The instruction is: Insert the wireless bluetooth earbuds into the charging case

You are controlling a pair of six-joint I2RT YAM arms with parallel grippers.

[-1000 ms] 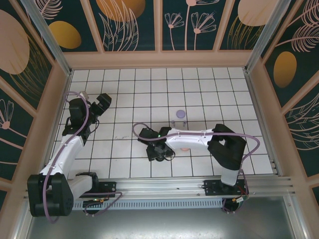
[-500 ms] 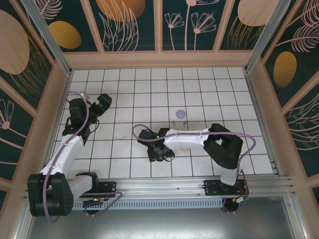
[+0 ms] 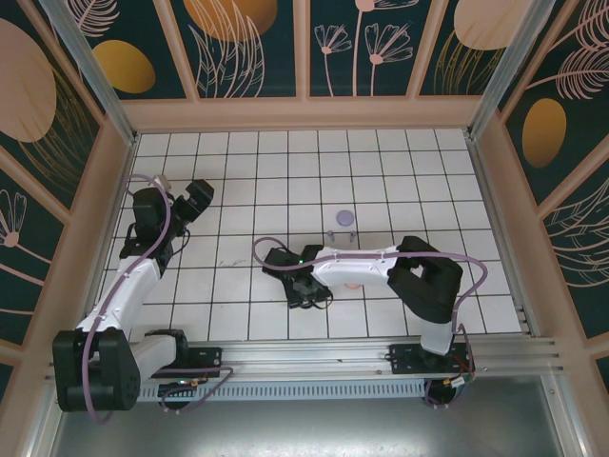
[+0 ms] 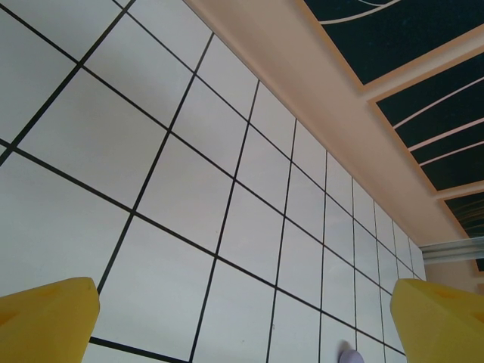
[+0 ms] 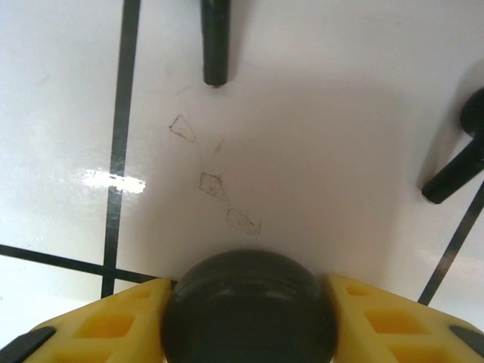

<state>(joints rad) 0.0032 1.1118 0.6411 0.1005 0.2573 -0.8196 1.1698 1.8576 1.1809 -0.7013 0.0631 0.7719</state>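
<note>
My right gripper [image 5: 249,333] is shut on a round black charging case [image 5: 249,306], its yellow fingers [image 5: 98,325] pressed against both sides, low over the white tiles. Two black earbuds lie ahead of it: one stem [image 5: 215,41] at the top, another [image 5: 457,162] at the right edge. In the top view the right gripper [image 3: 304,287] sits a little below centre. A lavender case [image 3: 345,217] lies farther back with two lavender earbuds [image 3: 331,234] in front of it. My left gripper [image 3: 195,200] hovers open at the far left, its fingers [image 4: 45,318] wide apart with nothing between them.
A small pinkish item [image 3: 353,284] peeks out beside the right forearm. The lavender case [image 4: 348,355] shows at the bottom edge of the left wrist view. Peach walls [image 3: 304,112] ring the tiled floor, and a metal rail [image 3: 333,357] runs along the near edge.
The right arm's elbow has shifted slightly left while its gripper stays low over the same tile. The left arm has not moved.
</note>
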